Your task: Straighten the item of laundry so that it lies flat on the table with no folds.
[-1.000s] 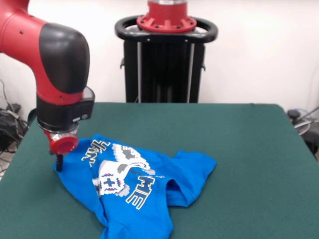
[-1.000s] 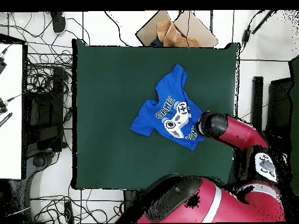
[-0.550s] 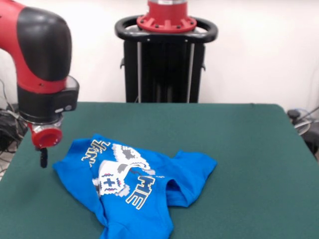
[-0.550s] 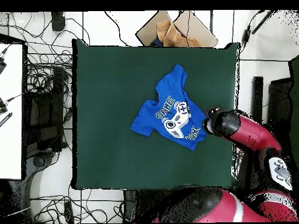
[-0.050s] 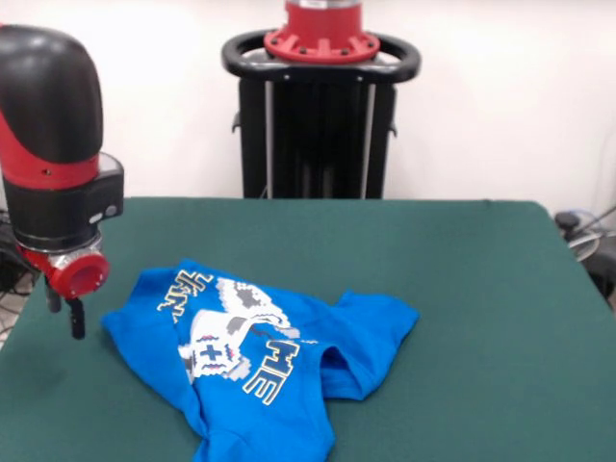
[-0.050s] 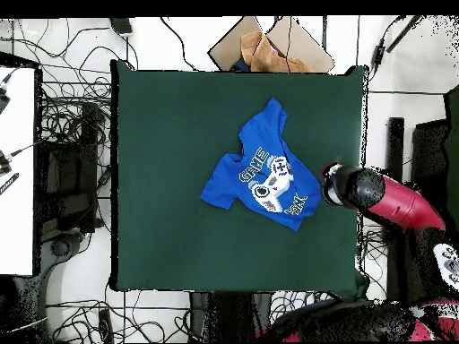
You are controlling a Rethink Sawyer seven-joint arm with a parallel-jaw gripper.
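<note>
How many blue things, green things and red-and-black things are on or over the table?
Blue: 1, the T-shirt, lying rumpled with folds.
Green: 1, the table cover.
Red and black: 1, the robot arm, with its gripper beside the shirt, off the cloth.
Total: 3

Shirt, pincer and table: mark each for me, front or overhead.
shirt (image 5: 252, 348), front view, on the white controller print.
pincer (image 5: 65, 310), front view, between its dark tips beside the shirt.
table (image 6: 170, 161), overhead view, on bare green cloth.
</note>
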